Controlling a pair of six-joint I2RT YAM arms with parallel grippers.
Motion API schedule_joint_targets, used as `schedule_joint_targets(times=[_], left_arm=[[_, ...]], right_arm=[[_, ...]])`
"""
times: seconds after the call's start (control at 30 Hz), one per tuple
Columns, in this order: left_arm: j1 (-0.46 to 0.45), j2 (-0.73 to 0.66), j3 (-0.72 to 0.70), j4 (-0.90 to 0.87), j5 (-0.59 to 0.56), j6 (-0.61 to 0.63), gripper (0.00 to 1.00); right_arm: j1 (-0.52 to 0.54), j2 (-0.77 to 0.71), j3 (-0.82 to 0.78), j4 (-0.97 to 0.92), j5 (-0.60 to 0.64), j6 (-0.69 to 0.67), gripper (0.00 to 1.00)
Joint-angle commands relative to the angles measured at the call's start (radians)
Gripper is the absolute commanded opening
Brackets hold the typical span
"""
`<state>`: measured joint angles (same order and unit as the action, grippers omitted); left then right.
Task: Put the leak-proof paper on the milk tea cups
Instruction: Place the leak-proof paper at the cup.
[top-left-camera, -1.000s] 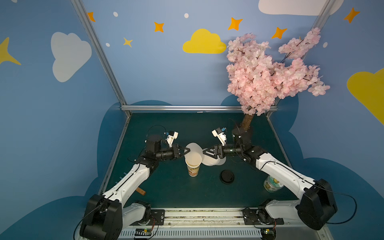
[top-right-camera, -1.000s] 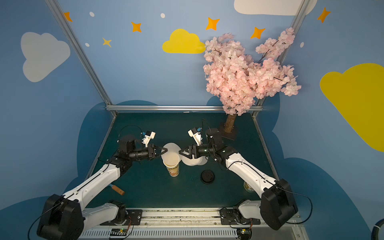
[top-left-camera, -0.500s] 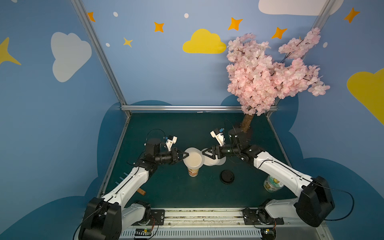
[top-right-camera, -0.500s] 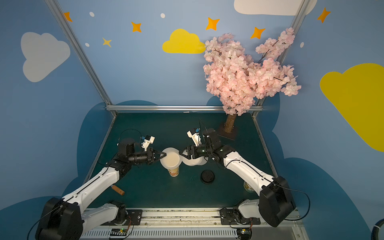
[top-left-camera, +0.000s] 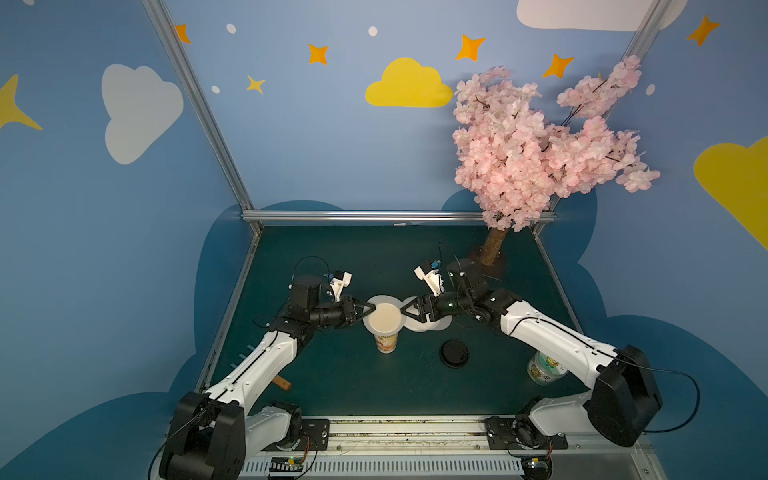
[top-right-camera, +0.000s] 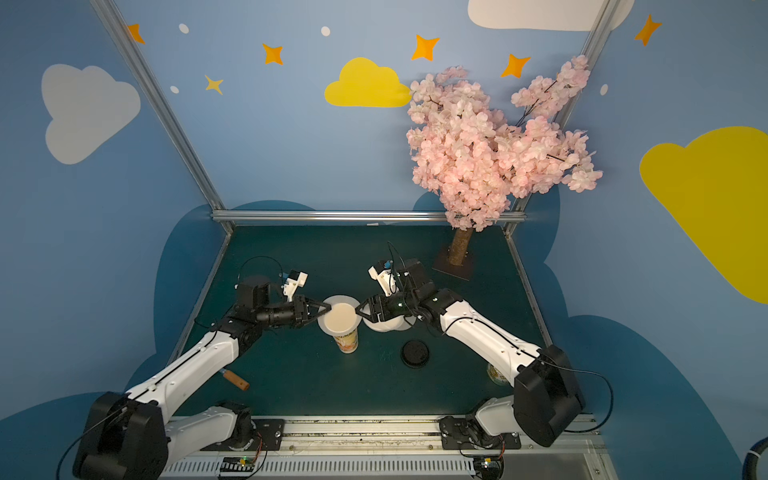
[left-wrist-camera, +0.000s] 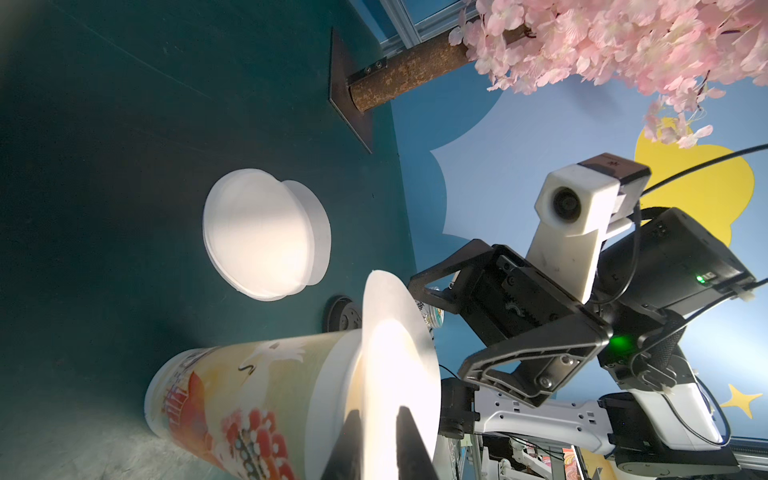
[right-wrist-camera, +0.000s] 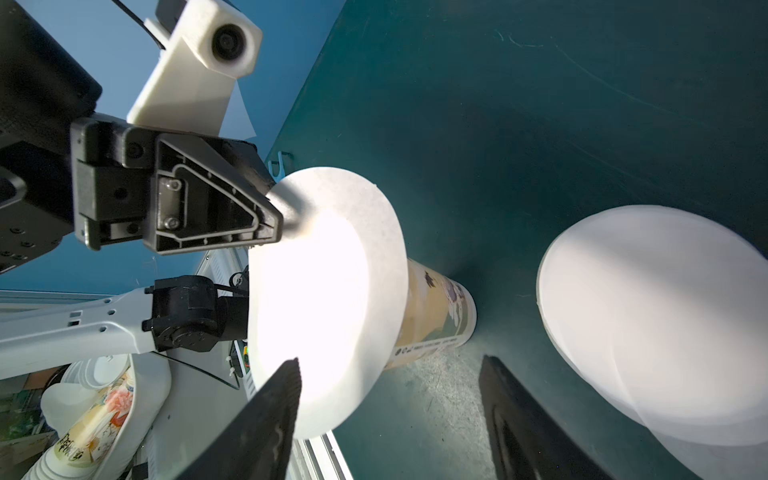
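Left wrist view: the leak-proof paper (left-wrist-camera: 395, 332) is lying flat across the mouth of the milk tea cup (left-wrist-camera: 249, 395), overhanging the rim all round. The cup is standing upright near mid-surface, somewhat closer to the front edge than the back.

On one side the left hand (top-left-camera: 372, 308) is straddling the paper's edge with its fingers parted a crack; it looks more like letting go than clamping. Opposite it, the right hand (top-left-camera: 404, 311) is sitting wide open at the far edge of the disc, gripping nothing.

A spare paper stack (left-wrist-camera: 257, 232) is lying just beside the cup, toward the right edge.

Judgement: placement is in its release phase. The next move is calling for both hands to back straight out, level, without dragging the disc off-centre or tipping the cup.
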<state>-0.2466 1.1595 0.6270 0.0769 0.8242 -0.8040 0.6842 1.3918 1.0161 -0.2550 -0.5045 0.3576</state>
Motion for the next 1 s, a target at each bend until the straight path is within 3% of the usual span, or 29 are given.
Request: schedule_joint_targets(times=[0.0,0.17,0.43,0.63,0.97], left_arm=[[0.003,0.008,0.011,-0.032,0.008,0.029,0.23],[0.003,-0.013,0.001,-0.023,0.03,0.03,0.17],[0.003,-0.065,-0.018,-0.044,0.004,0.028,0.44],[0.003,-0.077,-0.024,-0.046,-0.007,0.027,0.51],[0.003,-0.037,0.011,-0.008,0.008,0.011,0.53]], right_arm=[[0.006,-0.02,0.022,-0.021,0.02,-0.018,0.7],[0.012,-0.028,0.022,-0.021,0.013,-0.02,0.7],[0.025,-0.021,0.018,-0.023,0.007,-0.013,0.69],[0.026,-0.028,0.016,-0.026,0.019,-0.013,0.69],[0.026,-0.025,0.024,-0.03,0.034,-0.012,0.69]])
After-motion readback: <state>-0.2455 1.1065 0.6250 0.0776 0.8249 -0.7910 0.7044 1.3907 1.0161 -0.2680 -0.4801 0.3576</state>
